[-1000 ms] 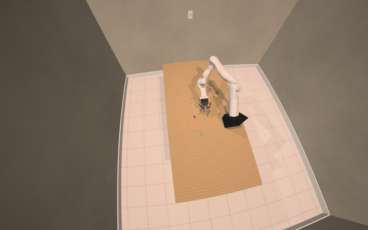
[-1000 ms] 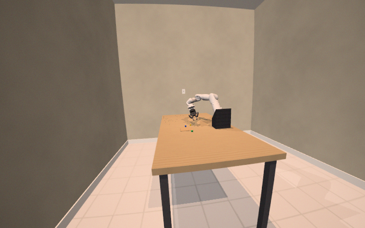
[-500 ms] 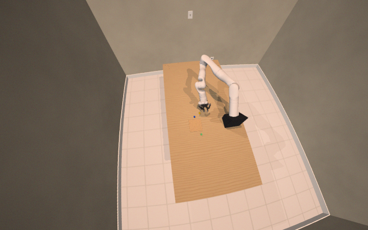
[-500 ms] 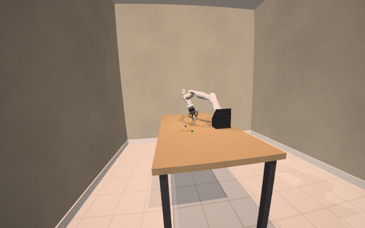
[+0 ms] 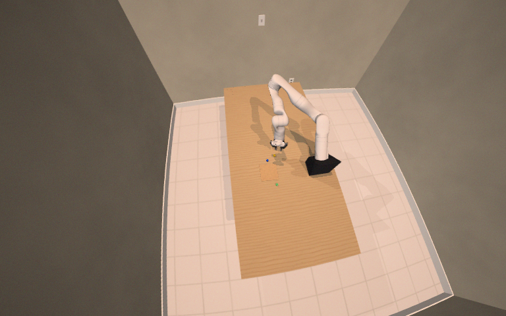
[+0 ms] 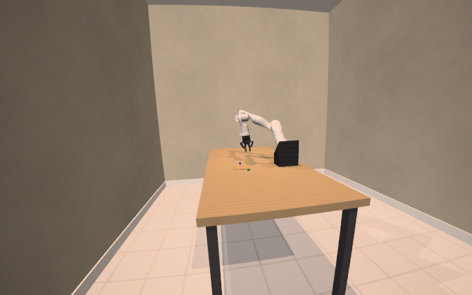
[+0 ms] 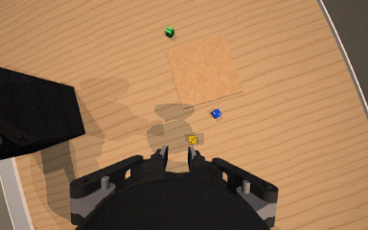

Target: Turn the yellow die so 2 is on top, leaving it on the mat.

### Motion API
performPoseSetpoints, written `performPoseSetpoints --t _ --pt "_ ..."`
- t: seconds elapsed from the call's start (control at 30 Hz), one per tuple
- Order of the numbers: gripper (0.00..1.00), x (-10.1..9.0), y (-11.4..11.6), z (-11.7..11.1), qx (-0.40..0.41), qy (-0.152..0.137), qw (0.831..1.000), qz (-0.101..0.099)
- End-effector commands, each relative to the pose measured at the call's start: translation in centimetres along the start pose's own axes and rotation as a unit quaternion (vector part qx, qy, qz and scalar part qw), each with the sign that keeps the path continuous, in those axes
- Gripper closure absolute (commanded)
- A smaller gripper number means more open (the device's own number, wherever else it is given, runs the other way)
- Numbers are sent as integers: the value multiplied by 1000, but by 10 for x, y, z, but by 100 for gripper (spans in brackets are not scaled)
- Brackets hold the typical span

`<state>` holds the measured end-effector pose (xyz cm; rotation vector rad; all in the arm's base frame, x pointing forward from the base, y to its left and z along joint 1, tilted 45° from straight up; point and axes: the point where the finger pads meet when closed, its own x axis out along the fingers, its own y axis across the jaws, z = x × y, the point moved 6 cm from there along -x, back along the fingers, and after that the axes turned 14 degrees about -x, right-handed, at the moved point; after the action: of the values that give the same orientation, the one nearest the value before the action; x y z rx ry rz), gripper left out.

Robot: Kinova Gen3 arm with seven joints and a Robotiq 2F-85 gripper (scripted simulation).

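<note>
The yellow die [image 5: 274, 155] [image 6: 246, 161] [image 7: 193, 140] lies on the wooden table, off the mat, with dark pips on its upper face; their number is too small to tell. The thin tan square mat [image 5: 269, 172] [image 6: 239, 168] [image 7: 205, 72] lies flat. The blue die [image 5: 267, 160] [image 6: 239, 163] [image 7: 216, 113] lies between the yellow die and the mat, off the mat. The green die [image 5: 277, 184] [image 6: 247, 169] [image 7: 170, 32] lies beyond the mat's other side. My gripper [image 5: 278, 149] [image 6: 247, 150] [image 7: 177, 152] is partly open and empty, above the table near the yellow die.
The black robot base [image 5: 321, 166] [image 6: 287, 153] [image 7: 33, 115] stands at the table's side, right of the mat in the top and exterior views. The wooden table [image 5: 294, 234] [image 6: 275, 193] extends far past the green die. The arm's shadow falls around the yellow die.
</note>
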<state>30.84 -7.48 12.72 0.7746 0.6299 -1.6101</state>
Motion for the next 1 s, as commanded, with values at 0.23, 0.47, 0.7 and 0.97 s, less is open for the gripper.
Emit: performPoseSetpoints --t 0.23,0.47,0.7,0.97 --pt "69 -20 10 -11 11 -41 998 46" --pt "69 -22 11 -11 13 -45 998 51" --pt "0 -22 11 -11 13 -45 998 51" --pt "0 -2 14 -9 6 -46 998 51"
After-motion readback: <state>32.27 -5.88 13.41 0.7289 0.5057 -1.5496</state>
